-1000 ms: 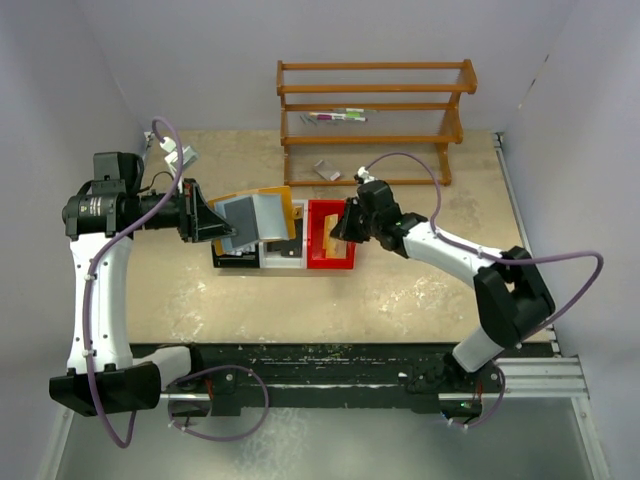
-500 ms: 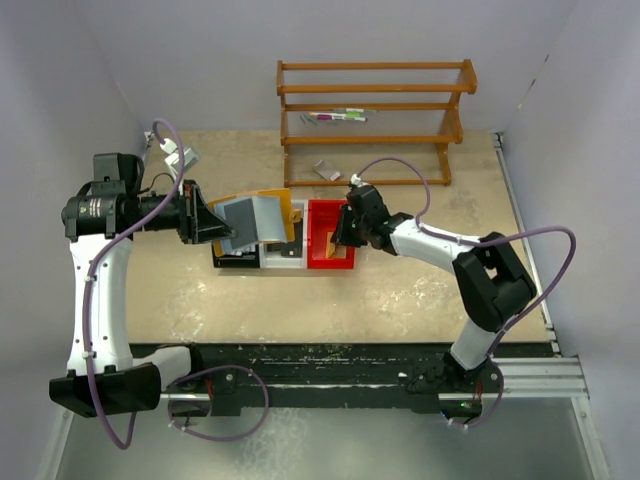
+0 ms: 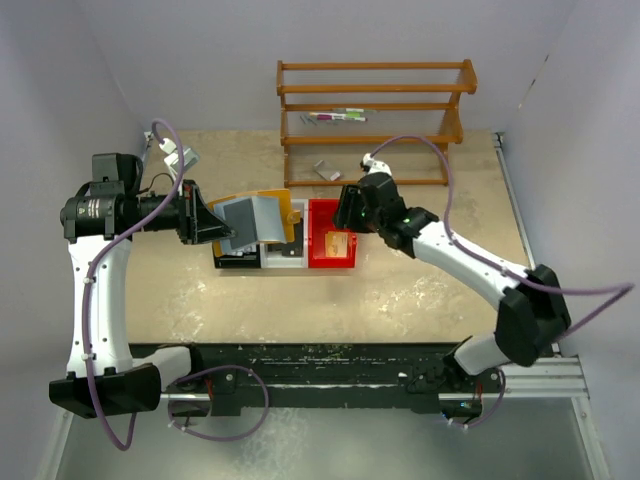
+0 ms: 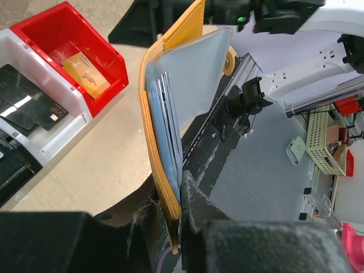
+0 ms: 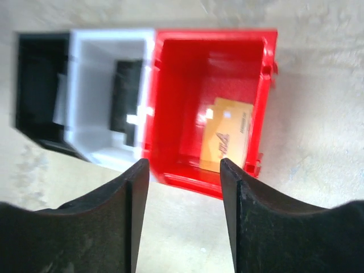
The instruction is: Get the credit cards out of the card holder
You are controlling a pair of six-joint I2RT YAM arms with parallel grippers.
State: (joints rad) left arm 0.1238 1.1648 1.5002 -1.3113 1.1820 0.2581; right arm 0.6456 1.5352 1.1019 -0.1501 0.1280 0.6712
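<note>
My left gripper [image 3: 220, 224] is shut on the lower edge of the tan-orange card holder [image 3: 262, 212], holding it open and upright above the bins. In the left wrist view the card holder [image 4: 162, 108] shows pale blue-grey pockets, clamped by the left gripper [image 4: 182, 185]. An orange credit card [image 3: 338, 243] lies flat in the red bin [image 3: 316, 222]. My right gripper [image 3: 346, 214] hovers open above that bin's far side. The right wrist view shows the right gripper [image 5: 182, 166] empty, with the orange card [image 5: 227, 135] below in the red bin [image 5: 170, 79]. Dark credit cards [image 4: 35, 109] lie in the white bin.
A black bin [image 3: 232, 258], a white bin [image 3: 284, 255] and the red bin stand in a row at mid-table. A wooden rack [image 3: 375, 108] stands at the back, with a small object [image 3: 327, 170] on the table before it.
My right gripper opened and let the orange card drop into the red bin, then drew up and back. The left arm and card holder have stayed still.
</note>
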